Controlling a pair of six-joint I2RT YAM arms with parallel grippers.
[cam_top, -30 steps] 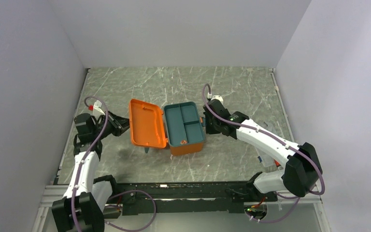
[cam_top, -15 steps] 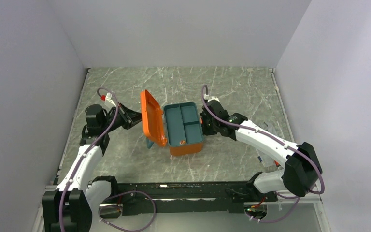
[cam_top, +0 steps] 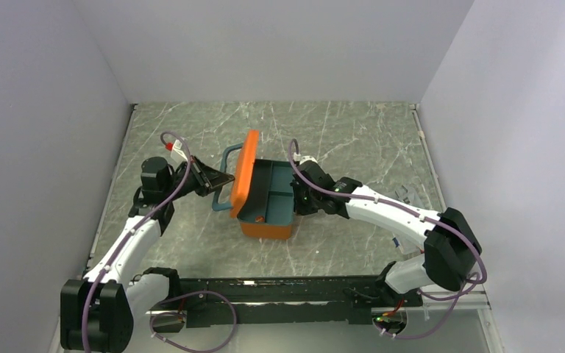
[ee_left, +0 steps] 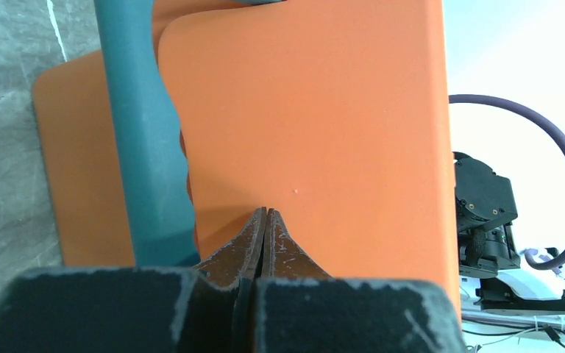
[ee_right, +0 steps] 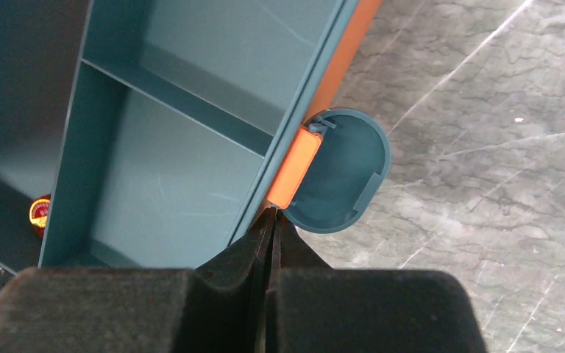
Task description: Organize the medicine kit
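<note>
From above, the orange kit (cam_top: pixel 266 229) sits on the marble table (cam_top: pixel 353 132), between my two claws. Its lid (cam_top: pixel 245 173) stands up on edge, leaning partly over the open box, and a teal tray (cam_top: pixel 272 195) shows inside. My left claw (cam_top: pixel 225 179) is at the lid's outer face, right by the teal handle (cam_top: pixel 224 158), which sticks out on that side toward the claw. My right claw (cam_top: pixel 298 197) is at the opposite side of the kit, against the rim farthest from the lid. From my left wrist, my two fingertips (ee_left: pixel 254 237) are pressed together with nothing between them, and their point meets the flat orange lid, which fills most of the view ahead. The handle runs as a thick teal bar just left of the tips. Beyond the lid's right edge, part of my right arm (ee_left: pixel 485 213) shows, with a purple cable looping above it. From my right wrist, the fingertips (ee_right: pixel 256 246) are likewise closed on nothing, their point against the kit's rim. Just ahead and right of them, the rounded teal latch (ee_right: pixel 342 173) hangs open, out over the table. The tray's dividers lie ahead and left, and a small red round thing (ee_right: pixel 39 212) sits far left, at the tray's edge.
</note>
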